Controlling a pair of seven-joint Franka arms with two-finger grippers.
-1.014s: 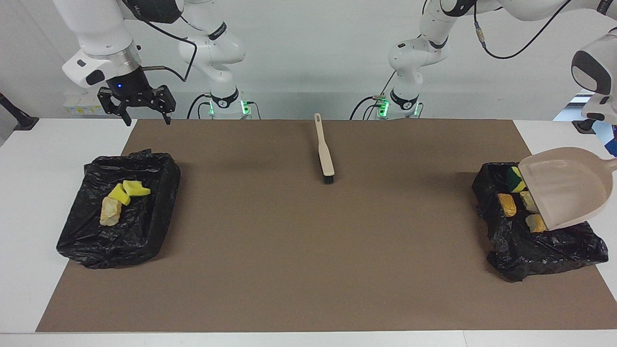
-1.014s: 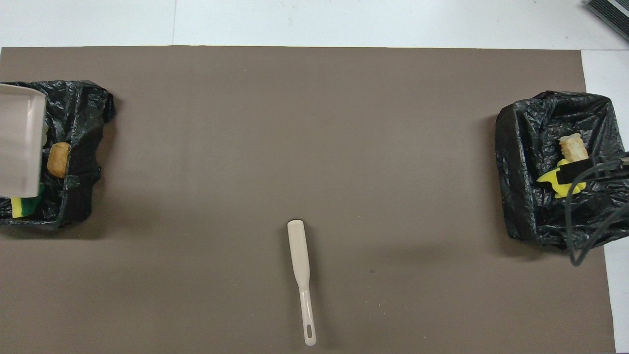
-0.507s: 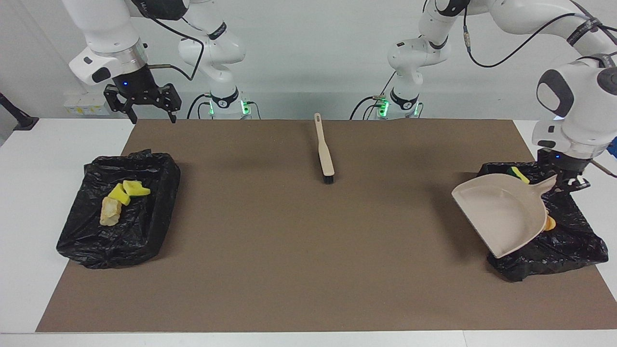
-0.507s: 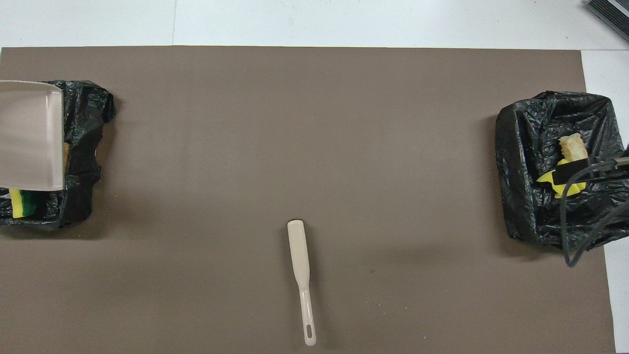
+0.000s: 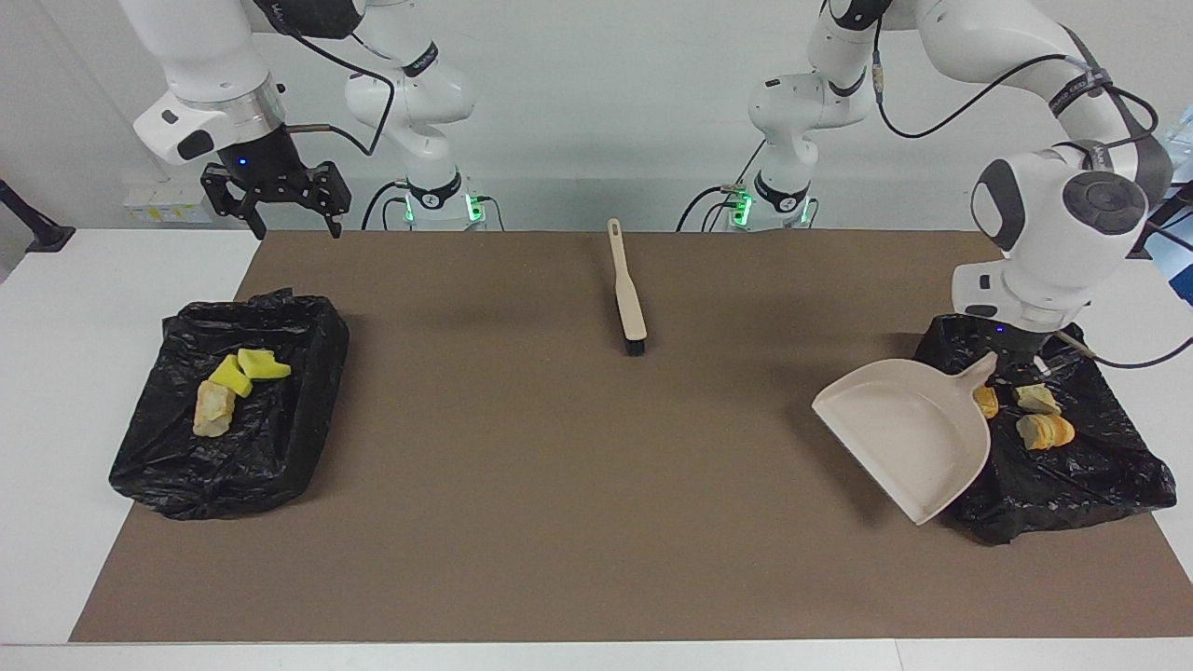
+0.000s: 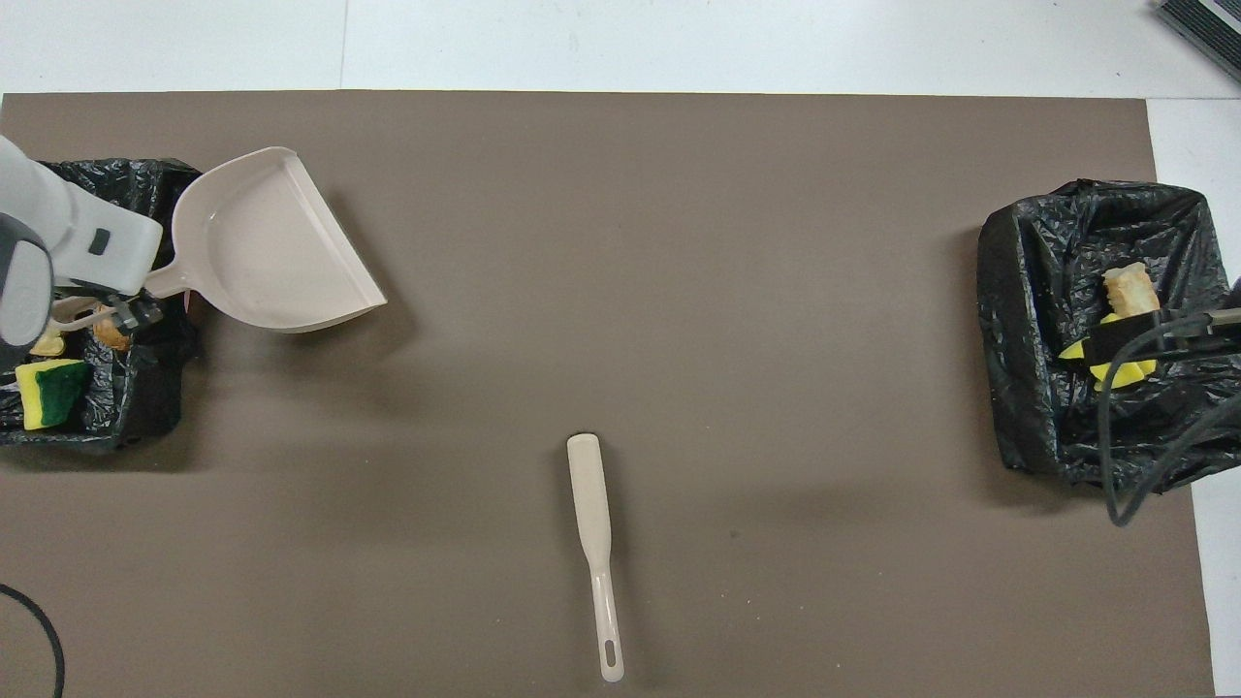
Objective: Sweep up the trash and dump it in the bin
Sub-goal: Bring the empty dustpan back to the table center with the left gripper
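The trash is all binned: an orange-brown lump [image 5: 985,402], two pale chunks [image 5: 1044,417] and a green-and-yellow sponge [image 6: 53,391] lie in the black-lined bin [image 5: 1100,475] at the left arm's end of the table, and yellow sponge bits [image 5: 250,368] with a beige chunk [image 5: 212,409] lie in the second lined bin [image 5: 280,438] at the right arm's end. No scraps are seen on the brown mat [image 5: 596,522].

Over the last second the dustpan [image 5: 909,436] has been swung out from above the bin and turned pan-up; it is now held empty over the mat just beside the bin. Its handle is pinched by the left gripper [image 5: 1018,365], fingers pressed onto it. Dumping is judged finished; only setting the pan down seems left.

The brush [image 5: 627,294] lies untouched mid-table, nearer to the robots. The right gripper [image 5: 280,224] waits with fingers spread, raised over its bin.
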